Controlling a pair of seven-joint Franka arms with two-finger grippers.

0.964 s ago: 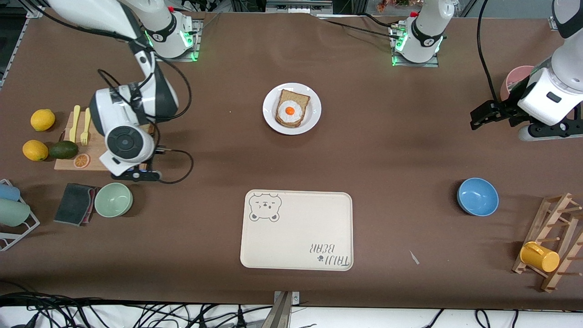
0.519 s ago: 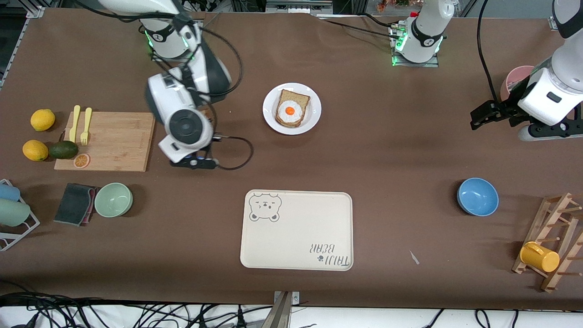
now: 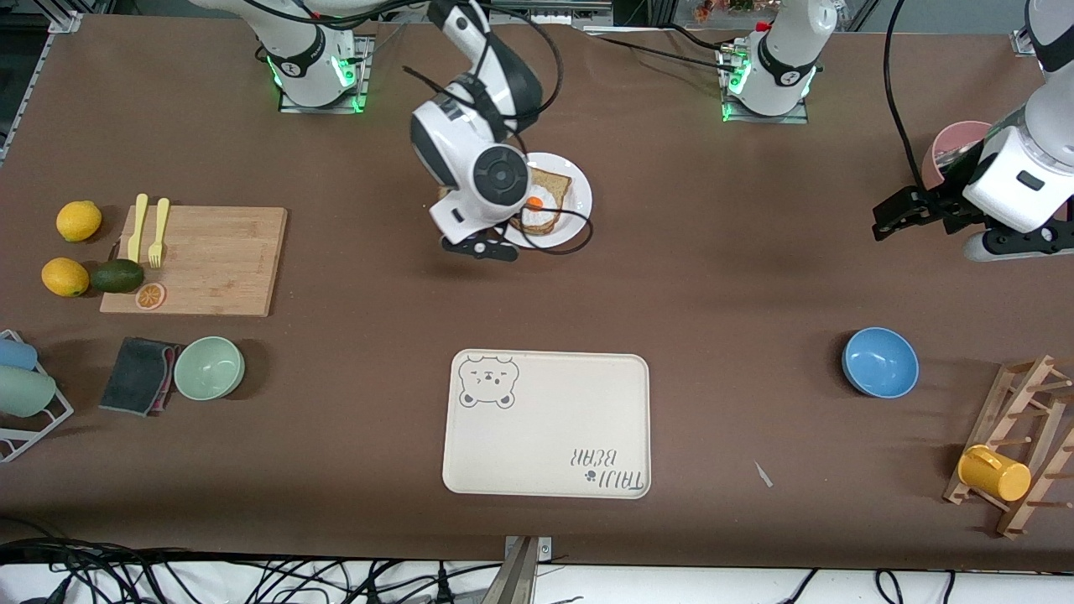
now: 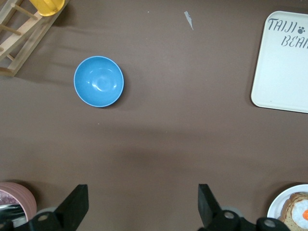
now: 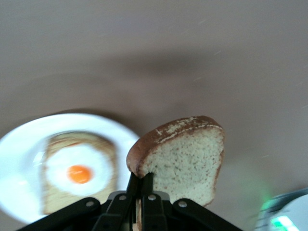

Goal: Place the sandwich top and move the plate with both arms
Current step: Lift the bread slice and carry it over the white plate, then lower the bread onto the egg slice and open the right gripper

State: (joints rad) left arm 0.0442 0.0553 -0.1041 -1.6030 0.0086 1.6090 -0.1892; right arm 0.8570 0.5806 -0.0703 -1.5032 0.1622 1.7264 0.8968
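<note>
The white plate (image 3: 581,210) lies toward the robots' side of the table and holds a bread slice topped with a fried egg (image 3: 537,205). The right arm's wrist (image 3: 487,176) hangs over the plate's edge and hides its gripper and the sandwich top in the front view. In the right wrist view my right gripper (image 5: 143,180) is shut on the crust edge of the sandwich top (image 5: 185,163), held upright in the air beside the plate (image 5: 19,163) and egg (image 5: 77,171). My left gripper (image 3: 878,220) waits open and empty (image 4: 142,207) at the left arm's end.
A cream bear tray (image 3: 545,424) lies nearer the front camera than the plate. A blue bowl (image 3: 879,362), pink cup (image 3: 948,147) and wooden rack with a yellow mug (image 3: 1015,445) sit at the left arm's end. A cutting board (image 3: 210,260) and green bowl (image 3: 209,367) sit at the right arm's end.
The right arm has swung from the cutting board across the table to the plate, carrying the slice. The left arm has barely moved.
</note>
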